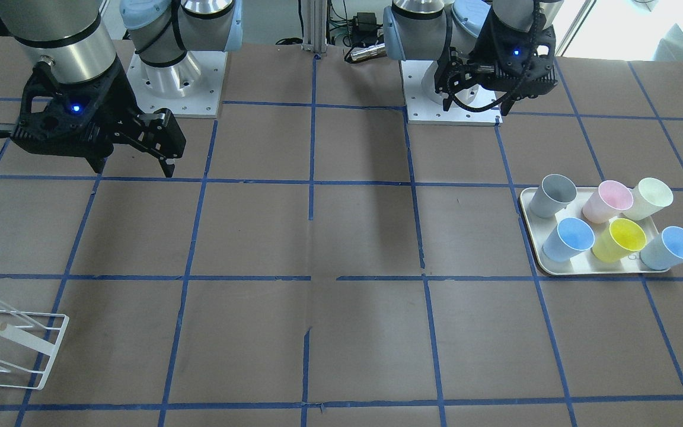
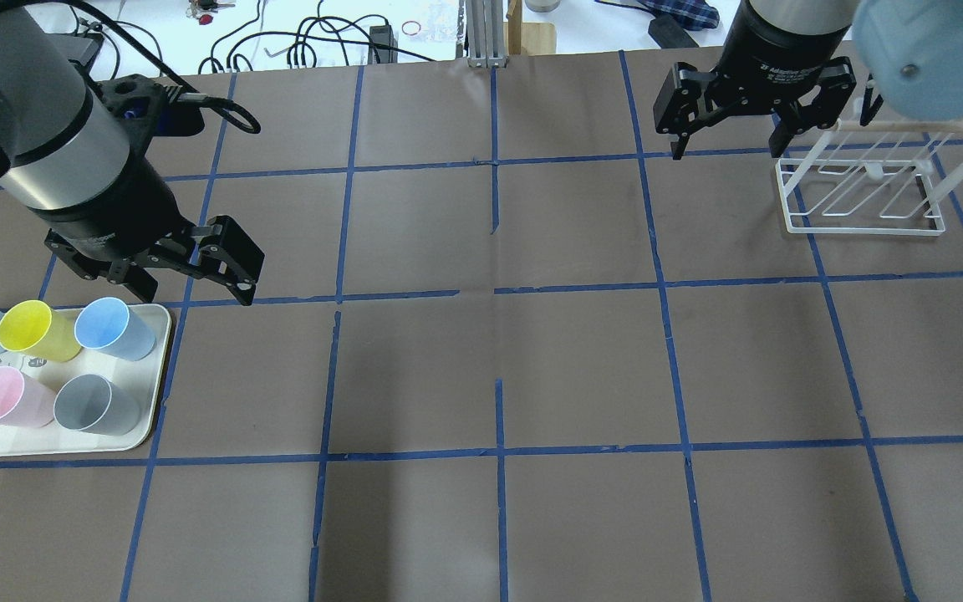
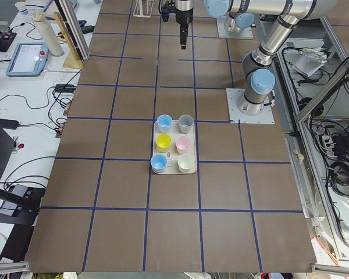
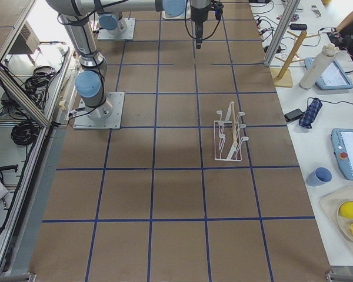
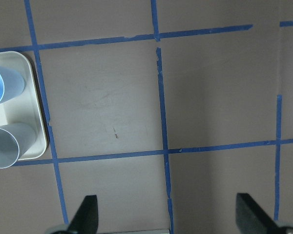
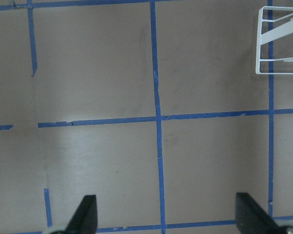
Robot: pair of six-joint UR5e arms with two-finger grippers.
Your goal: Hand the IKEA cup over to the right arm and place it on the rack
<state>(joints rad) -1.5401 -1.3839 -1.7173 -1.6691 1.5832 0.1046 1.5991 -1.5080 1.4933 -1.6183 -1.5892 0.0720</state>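
Overhead exterior: pale sky-blue tapered plastic tumbler (image 2: pixel 114 328) stands mouth up on cream rectangular tray (image 2: pixel 55 443), at the corner nearest the left gripper (image 2: pixel 195 288). That gripper hovers well above the table, jaws spread wide, empty. Right gripper (image 2: pixel 726 146) and white wire dish rack (image 2: pixel 866 229) are well apart from the tray; its jaws are also wide, empty.

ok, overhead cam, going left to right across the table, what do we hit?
tray → left gripper, open → right gripper, open → rack. The order goes by their middles. The edges of each neighbouring pair overlap, except the two grippers.
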